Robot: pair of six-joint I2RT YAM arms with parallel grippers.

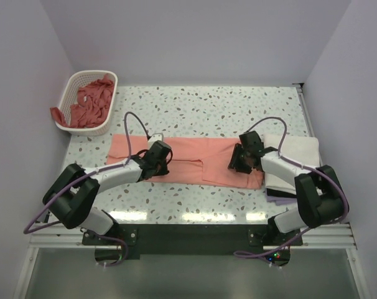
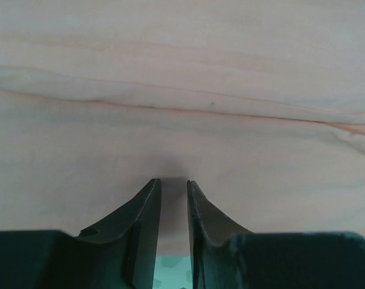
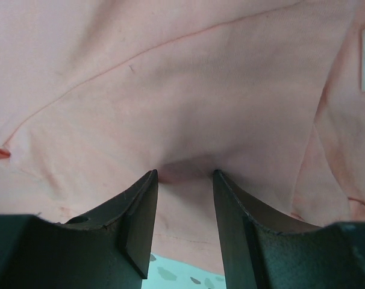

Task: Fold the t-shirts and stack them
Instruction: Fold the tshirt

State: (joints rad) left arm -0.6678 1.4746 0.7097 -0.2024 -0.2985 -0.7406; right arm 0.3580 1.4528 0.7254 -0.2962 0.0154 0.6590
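Pink shirt (image 1: 195, 149) lies spread across the table (image 1: 195, 106), its near edge at both grippers. Left gripper (image 2: 174, 180) — fingers nearly closed, hold on hem unclear. Right gripper (image 3: 184, 173) — half open around a pucker, unclamped. Risk: uneven grips; one side slips, fold skews.

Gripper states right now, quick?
Left gripper: closing at the near edge of the pink t-shirt.
Right gripper: cloth puckered between its tips; grip cannot be told.

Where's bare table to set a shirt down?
Far strip of speckled terrazzo table, between white plastic lattice basket and right edge; near strip along front edge. Crowded: middle, spread salmon-pink cloth t-shirt; right, folded white cloth stack.
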